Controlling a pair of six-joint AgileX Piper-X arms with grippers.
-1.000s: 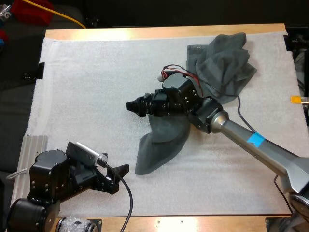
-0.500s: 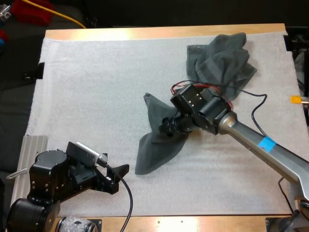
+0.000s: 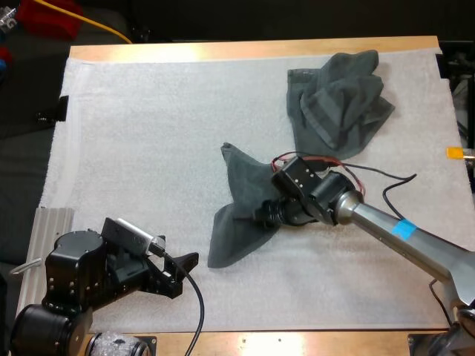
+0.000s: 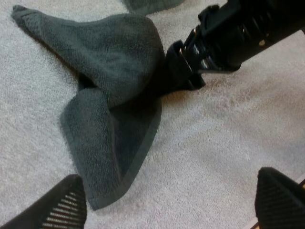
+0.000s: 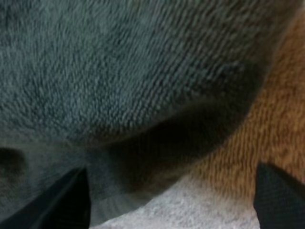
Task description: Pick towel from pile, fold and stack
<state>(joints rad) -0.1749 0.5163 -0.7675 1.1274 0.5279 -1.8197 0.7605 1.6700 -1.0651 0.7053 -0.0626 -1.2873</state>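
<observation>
**Right tool** (image 3: 261, 215): set down against the right side of the middle towel (image 3: 237, 222), near the centre of the white mat (image 3: 133, 133). In the right wrist view its fingers (image 5: 59, 202) stand wide apart with the towel's surface close in front of them. One finger is at the towel's edge. State: released, grasping nothing.

**Left tool** (image 3: 185, 262): positioned at the near left of the mat, just left of the middle towel's near end and not touching it. In the left wrist view its fingers (image 4: 57, 207) stand apart and clear of any thing. State: released.

**Middle towel**: lies on the mat, loosely bunched. One pointed corner reaches toward the far left. A wider flap with a hemmed edge reaches toward the near side. The right tool meets the towel where these two parts join.

**Crumpled towel** (image 3: 338, 96): lies at the far right of the mat, apart from the middle towel and from both tools.

**Bench** (image 3: 223, 50): its wooden edge runs along the far side of the mat.
</observation>
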